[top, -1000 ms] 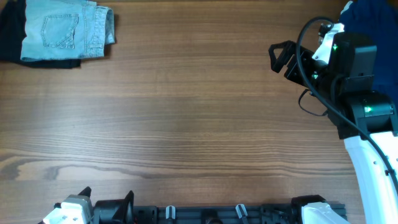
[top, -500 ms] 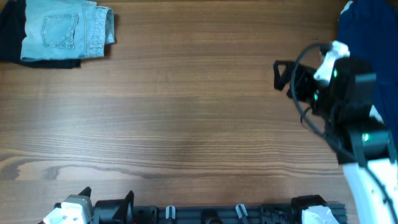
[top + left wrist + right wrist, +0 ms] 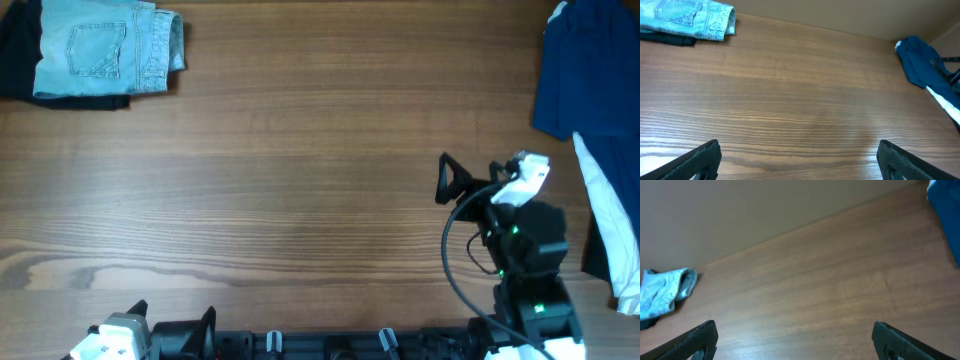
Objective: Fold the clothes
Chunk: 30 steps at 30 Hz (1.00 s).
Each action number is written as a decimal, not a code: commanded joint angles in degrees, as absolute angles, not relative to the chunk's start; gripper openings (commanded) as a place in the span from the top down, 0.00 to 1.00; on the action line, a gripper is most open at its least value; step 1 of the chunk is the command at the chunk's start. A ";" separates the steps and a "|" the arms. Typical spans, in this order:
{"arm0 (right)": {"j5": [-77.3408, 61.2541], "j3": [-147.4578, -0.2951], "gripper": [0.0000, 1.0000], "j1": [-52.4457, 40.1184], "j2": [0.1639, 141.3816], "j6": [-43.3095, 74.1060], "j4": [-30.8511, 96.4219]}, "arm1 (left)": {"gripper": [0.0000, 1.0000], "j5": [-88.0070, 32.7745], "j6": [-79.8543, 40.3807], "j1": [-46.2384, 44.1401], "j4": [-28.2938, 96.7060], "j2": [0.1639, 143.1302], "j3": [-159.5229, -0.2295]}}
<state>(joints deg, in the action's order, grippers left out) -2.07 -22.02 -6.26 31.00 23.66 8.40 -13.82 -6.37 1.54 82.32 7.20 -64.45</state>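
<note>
Denim shorts [image 3: 100,45] sit folded atop black cloth [image 3: 12,60], seemingly a finished stack. Left pincer [image 3: 800,160] and right pincer [image 3: 795,340] gape empty.

Wood table [image 3: 320,200], denim shorts [image 3: 95,48] far left, navy cloth [image 3: 590,75] far right
</note>
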 commanded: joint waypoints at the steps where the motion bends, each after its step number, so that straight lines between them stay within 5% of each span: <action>1: -1.23 -15.64 0.00 -6.13 24.49 22.46 5.39 | 0.00 -14.74 -6.92 1.28 82.13 6.81 -64.45; 30: -4.25 -0.30 0.00 -6.13 0.16 16.45 -2.13 | 0.00 -14.74 -6.92 1.28 82.13 6.81 -64.45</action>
